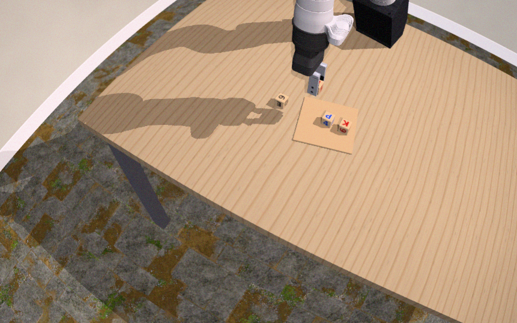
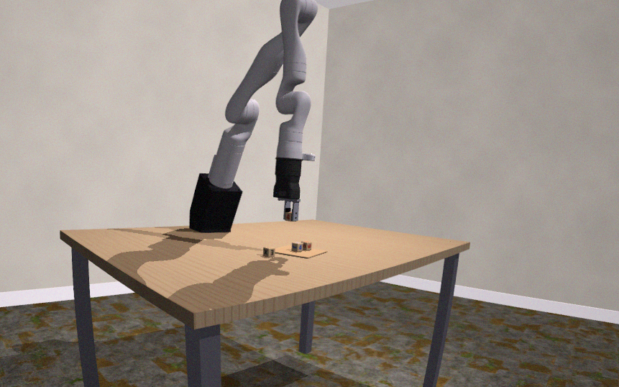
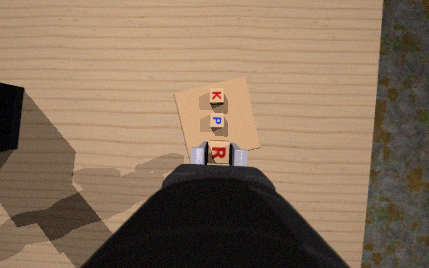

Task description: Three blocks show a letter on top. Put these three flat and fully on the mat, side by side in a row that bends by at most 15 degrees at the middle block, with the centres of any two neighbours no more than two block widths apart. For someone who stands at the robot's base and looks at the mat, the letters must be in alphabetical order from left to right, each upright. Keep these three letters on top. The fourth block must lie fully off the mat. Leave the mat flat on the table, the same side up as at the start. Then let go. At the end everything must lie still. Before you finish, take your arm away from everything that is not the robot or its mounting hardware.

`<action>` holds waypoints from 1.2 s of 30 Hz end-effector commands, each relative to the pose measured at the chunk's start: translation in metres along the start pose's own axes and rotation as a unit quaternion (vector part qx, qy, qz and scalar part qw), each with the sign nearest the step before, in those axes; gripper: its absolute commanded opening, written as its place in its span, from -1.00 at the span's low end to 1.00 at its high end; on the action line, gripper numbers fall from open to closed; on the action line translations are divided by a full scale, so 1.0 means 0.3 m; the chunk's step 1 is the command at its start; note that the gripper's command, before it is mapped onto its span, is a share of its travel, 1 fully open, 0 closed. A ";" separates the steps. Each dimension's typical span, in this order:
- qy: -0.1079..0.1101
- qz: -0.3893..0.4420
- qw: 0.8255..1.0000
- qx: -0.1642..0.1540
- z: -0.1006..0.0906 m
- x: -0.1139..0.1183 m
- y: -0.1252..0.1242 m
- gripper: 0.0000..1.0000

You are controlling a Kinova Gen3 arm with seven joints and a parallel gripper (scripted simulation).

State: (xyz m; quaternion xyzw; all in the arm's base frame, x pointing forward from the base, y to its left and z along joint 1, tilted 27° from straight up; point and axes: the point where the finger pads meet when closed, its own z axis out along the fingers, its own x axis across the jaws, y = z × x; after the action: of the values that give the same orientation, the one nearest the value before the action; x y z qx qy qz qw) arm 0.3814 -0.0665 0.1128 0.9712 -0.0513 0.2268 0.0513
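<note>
Left to right as in the top view.

Pale wooden block with black markings (image 1: 281, 100) (image 2: 268, 252): lies on the wood-grained table (image 1: 220, 172) (image 2: 374, 257) (image 3: 301, 200), fully off the mat; shows a numeral on top, 6 or 9.

Two-finger gripper with grey metal fingers (image 1: 318, 84) (image 2: 291, 216): points downward, closed on the R block, well above the table.

Pale wooden block with a red R on top (image 1: 320, 86) (image 2: 288, 216) (image 3: 218, 151): hangs between the fingers, apart from the mat.

Thin square tan mat (image 1: 308, 134) (image 2: 313, 253) (image 3: 243, 100): lies flat; bears two blocks.

Pale wooden block with a blue P on top (image 1: 328, 119) (image 2: 297, 247) (image 3: 217, 121): sits flat on the mat, beside the K block with a gap between.

Pale wooden block with a red K on top (image 1: 344, 125) (image 2: 307, 245) (image 3: 216, 96): sits flat on the mat; falls left of P from the robot's base.
</note>
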 end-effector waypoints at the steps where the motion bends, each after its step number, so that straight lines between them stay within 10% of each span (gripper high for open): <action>1: -0.001 -0.012 1.000 0.002 -0.005 -0.011 0.004 -0.01; 36: -0.001 -0.019 1.000 0.003 0.004 -0.011 0.004 -0.01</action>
State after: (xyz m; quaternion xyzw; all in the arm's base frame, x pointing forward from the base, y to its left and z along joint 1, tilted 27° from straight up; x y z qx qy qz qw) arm 0.3782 -0.0675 0.1114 0.9724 -0.0305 0.2248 0.0545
